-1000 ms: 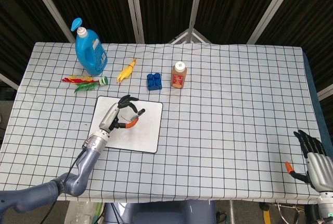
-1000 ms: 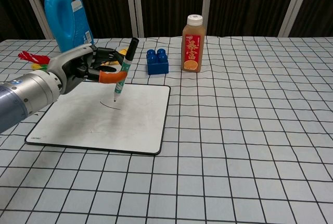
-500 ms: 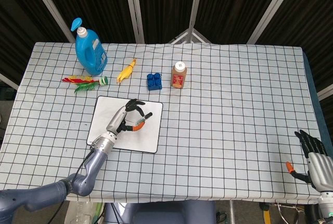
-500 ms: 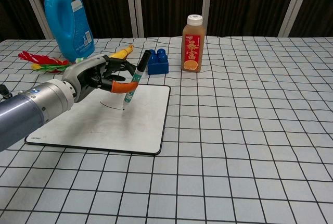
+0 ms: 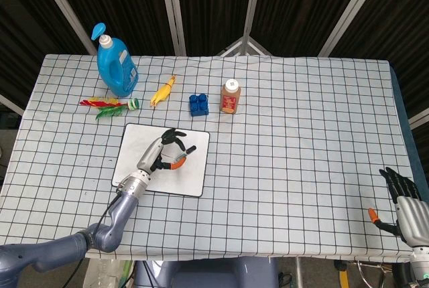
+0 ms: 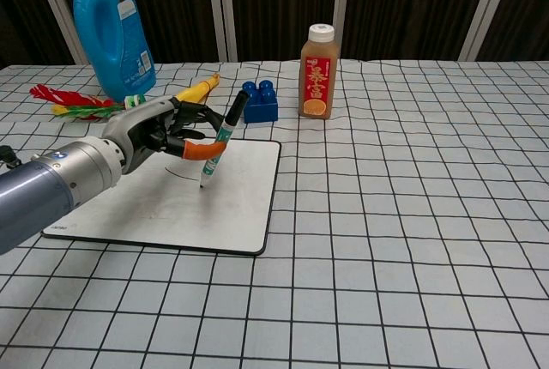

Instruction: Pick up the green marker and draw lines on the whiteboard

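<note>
The whiteboard (image 5: 191,182) (image 6: 244,214) lies flat on the checked table, left of centre, with a short dark stroke drawn near its upper middle. My left hand (image 5: 163,153) (image 6: 154,131) hovers over the board and pinches the green marker (image 6: 220,141) (image 5: 182,155). The marker is tilted, cap end up to the right, tip down touching or just above the board. My right hand (image 5: 404,200) hangs off the table's lower right corner in the head view, fingers apart, holding nothing.
Along the back stand a blue detergent bottle (image 5: 115,63) (image 6: 110,29), a red-green feather toy (image 5: 107,105), a yellow rubber chicken (image 5: 163,91), a blue brick (image 5: 198,104) (image 6: 260,102) and a juice bottle (image 5: 230,96) (image 6: 317,72).
My left hand has carried the marker rightward and toward the near side of the board, tilting it more. In the last half second it has barely shifted. The right hand stayed put.
</note>
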Controlling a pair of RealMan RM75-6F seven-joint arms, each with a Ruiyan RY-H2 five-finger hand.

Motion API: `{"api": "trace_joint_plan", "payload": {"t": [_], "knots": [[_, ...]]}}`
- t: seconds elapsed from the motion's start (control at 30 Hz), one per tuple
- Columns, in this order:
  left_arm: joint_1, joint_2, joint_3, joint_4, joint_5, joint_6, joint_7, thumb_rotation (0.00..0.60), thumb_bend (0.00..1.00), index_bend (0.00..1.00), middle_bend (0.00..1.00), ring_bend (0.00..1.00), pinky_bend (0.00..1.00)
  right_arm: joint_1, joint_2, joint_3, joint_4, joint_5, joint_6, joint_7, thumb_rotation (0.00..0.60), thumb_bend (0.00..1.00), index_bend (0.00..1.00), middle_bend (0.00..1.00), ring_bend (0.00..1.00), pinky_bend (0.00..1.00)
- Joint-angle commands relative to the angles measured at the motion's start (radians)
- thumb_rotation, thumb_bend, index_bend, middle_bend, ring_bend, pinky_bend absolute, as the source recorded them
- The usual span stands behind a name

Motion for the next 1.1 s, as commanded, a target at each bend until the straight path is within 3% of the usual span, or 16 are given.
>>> {"api": "trace_joint_plan", "payload": {"t": [0.03,0.67,1.1], "knots": [[0.005,0.005,0.005,0.000,0.004,0.003,0.006,0.600,0.56,0.69,0.20,0.05,0.11,0.000,0.000,0.000,0.000,-0.001,0.000,-0.001,0.600,0.35,0.00,0.00,0.00,0.00],[0.096,0.091,0.056,-0.076,0.018,0.047,-0.008,0.600,0.56,0.70,0.21,0.05,0.11,-0.003,-0.003,-0.001,-0.006,-0.002,0.006,-0.019,0.600,0.35,0.00,0.00,0.00,0.00],[0.160,0.257,0.027,-0.350,0.113,0.173,-0.083,0.600,0.55,0.70,0.21,0.05,0.11,-0.003,-0.006,0.000,-0.006,0.000,0.007,-0.024,0.600,0.35,0.00,0.00,0.00,0.00]]}}
